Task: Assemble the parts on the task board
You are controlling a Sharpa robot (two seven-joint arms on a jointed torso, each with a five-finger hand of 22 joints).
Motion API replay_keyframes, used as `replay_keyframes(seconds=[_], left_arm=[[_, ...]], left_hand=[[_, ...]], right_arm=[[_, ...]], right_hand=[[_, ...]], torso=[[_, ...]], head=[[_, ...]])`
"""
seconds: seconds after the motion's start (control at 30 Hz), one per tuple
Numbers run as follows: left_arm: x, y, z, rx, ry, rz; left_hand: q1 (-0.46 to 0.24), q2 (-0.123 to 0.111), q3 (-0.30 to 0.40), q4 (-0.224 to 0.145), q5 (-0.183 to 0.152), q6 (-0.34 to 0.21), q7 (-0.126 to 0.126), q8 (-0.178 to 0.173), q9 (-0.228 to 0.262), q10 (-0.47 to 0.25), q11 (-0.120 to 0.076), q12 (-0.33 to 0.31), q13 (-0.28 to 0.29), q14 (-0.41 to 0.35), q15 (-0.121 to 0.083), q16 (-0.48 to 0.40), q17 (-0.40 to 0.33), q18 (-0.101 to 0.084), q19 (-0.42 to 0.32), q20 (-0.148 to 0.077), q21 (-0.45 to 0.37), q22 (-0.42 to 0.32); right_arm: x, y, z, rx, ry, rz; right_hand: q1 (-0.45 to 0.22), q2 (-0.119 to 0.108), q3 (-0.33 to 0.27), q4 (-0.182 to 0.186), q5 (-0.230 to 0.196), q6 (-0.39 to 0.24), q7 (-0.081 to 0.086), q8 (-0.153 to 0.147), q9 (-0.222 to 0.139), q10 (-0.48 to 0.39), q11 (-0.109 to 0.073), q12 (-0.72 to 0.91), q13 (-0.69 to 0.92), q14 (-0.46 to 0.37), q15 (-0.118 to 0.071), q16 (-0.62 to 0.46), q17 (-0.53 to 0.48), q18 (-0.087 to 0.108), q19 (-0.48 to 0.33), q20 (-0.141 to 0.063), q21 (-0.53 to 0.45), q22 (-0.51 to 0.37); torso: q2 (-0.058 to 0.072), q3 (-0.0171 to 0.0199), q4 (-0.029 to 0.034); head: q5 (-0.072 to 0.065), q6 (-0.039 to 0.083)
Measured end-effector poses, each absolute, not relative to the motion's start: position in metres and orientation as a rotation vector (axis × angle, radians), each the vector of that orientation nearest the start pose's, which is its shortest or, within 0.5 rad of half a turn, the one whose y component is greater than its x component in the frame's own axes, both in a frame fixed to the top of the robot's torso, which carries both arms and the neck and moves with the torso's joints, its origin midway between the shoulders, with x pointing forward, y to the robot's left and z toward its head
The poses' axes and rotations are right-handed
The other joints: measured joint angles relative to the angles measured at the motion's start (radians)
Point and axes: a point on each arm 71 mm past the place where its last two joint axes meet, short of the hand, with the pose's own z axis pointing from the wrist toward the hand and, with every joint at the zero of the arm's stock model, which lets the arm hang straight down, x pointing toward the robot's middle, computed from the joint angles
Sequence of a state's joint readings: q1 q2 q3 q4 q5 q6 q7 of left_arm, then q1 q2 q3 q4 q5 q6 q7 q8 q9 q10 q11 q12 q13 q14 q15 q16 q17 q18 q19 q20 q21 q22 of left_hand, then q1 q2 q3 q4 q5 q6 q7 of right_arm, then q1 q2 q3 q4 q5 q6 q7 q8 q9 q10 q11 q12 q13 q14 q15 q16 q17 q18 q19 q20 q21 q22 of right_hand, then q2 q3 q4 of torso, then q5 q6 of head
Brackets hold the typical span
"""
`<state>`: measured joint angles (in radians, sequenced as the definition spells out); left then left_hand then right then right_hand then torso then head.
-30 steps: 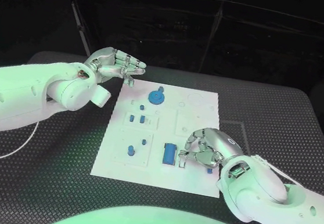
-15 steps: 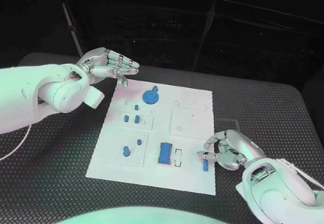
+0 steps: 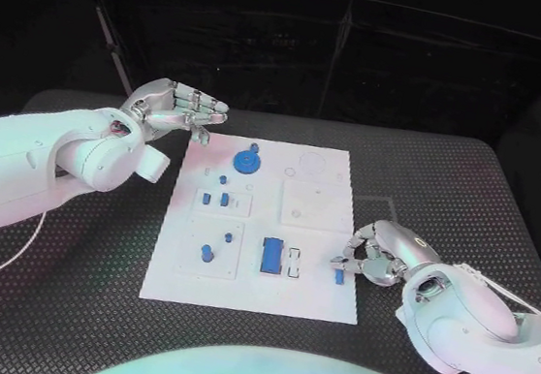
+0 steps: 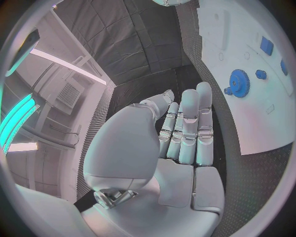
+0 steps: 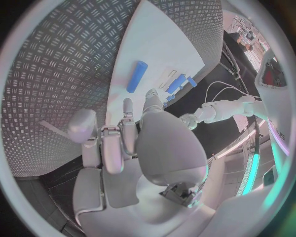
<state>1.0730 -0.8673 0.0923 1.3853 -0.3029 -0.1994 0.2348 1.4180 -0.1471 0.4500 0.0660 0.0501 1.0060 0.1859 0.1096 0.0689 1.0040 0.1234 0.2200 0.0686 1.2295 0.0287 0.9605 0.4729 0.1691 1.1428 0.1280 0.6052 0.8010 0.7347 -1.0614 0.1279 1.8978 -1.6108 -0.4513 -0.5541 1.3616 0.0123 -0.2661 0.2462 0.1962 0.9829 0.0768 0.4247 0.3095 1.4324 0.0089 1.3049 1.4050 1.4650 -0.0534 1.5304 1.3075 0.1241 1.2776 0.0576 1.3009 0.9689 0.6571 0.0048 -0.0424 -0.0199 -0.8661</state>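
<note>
The white task board [image 3: 301,296] lies in the middle of the black table [image 3: 494,207]. Near its right edge, on the near half, lies a small blue peg [image 3: 340,275] on its side, free on the plate. The right hand [image 3: 384,254] hangs just beside it at the board's right edge, fingers curled in loosely; in the right wrist view the peg [image 5: 137,76] lies beyond the fingertips [image 5: 126,106] and nothing sits in the palm, so I judge this hand holds nothing.

The left hand [image 3: 178,109] is lifted off the far left corner of the board, fingers half bent and together, holding nothing. Near it on the board stands the blue gear [image 3: 249,159], also seen from the left wrist [image 4: 238,79].

To the left of the peg stands a larger blue block [image 3: 271,253] in its place, and further left some small blue parts [image 3: 217,200].

The step in hand, I think, is to take up the lying peg. To do it well, the right hand should come from above, pinch the peg across its short side, and lift straight. A sideways push could roll it off the board's edge. I cannot tell which hole it belongs to.
</note>
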Motion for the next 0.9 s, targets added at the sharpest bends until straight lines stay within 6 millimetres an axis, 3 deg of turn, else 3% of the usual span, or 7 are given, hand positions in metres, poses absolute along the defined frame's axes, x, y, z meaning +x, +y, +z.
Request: replay_keyframes(seconds=[0.53,0.73,0.9], left_arm=[[0.502,0.260,-0.210,-0.983,1.578,-1.344],[0.502,0.261,-0.210,-0.984,1.578,-1.342],[0.502,0.261,-0.210,-0.985,1.579,-1.342]], left_hand=[[0.000,0.000,0.000,0.000,0.000,0.000,0.000,0.000,0.000,0.000,0.000,0.000,0.000,0.000,0.000,0.000,0.000,0.000,0.000,0.000,0.000,0.000],[0.000,0.000,0.000,0.000,0.000,0.000,0.000,0.000,0.000,0.000,0.000,0.000,0.000,0.000,0.000,0.004,-0.001,0.000,0.000,0.000,0.000,0.000],[0.000,0.000,0.000,0.000,0.000,0.000,0.000,0.000,0.000,0.000,0.000,0.000,0.000,0.000,0.000,0.004,-0.001,0.000,0.000,0.000,0.000,-0.001]], right_arm=[[0.345,-0.219,-0.281,0.130,1.931,0.386],[0.345,-0.215,-0.281,0.107,1.937,0.384],[0.343,-0.210,-0.284,0.094,1.942,0.394]], right_hand=[[-0.025,-0.025,-0.015,0.037,-0.012,0.018,-0.011,0.013,0.026,0.006,-0.013,0.000,-0.083,0.004,-0.011,0.000,0.000,0.000,0.000,-0.008,0.000,0.001],[-0.025,-0.025,-0.015,0.037,-0.012,0.019,-0.010,0.017,0.033,0.006,-0.013,0.000,-0.089,0.002,-0.013,0.000,0.000,0.000,0.000,-0.008,0.000,0.002],[0.045,-0.031,0.021,0.001,0.027,0.023,-0.014,0.028,0.050,0.005,-0.017,0.006,-0.093,0.000,-0.015,0.000,0.000,0.000,0.000,-0.015,0.000,0.003]], torso=[[0.000,0.0004,0.0002],[0.000,0.0008,0.0002],[0.000,0.0007,0.0002]], head=[[0.002,-0.005],[0.002,-0.005],[0.002,-0.005]])
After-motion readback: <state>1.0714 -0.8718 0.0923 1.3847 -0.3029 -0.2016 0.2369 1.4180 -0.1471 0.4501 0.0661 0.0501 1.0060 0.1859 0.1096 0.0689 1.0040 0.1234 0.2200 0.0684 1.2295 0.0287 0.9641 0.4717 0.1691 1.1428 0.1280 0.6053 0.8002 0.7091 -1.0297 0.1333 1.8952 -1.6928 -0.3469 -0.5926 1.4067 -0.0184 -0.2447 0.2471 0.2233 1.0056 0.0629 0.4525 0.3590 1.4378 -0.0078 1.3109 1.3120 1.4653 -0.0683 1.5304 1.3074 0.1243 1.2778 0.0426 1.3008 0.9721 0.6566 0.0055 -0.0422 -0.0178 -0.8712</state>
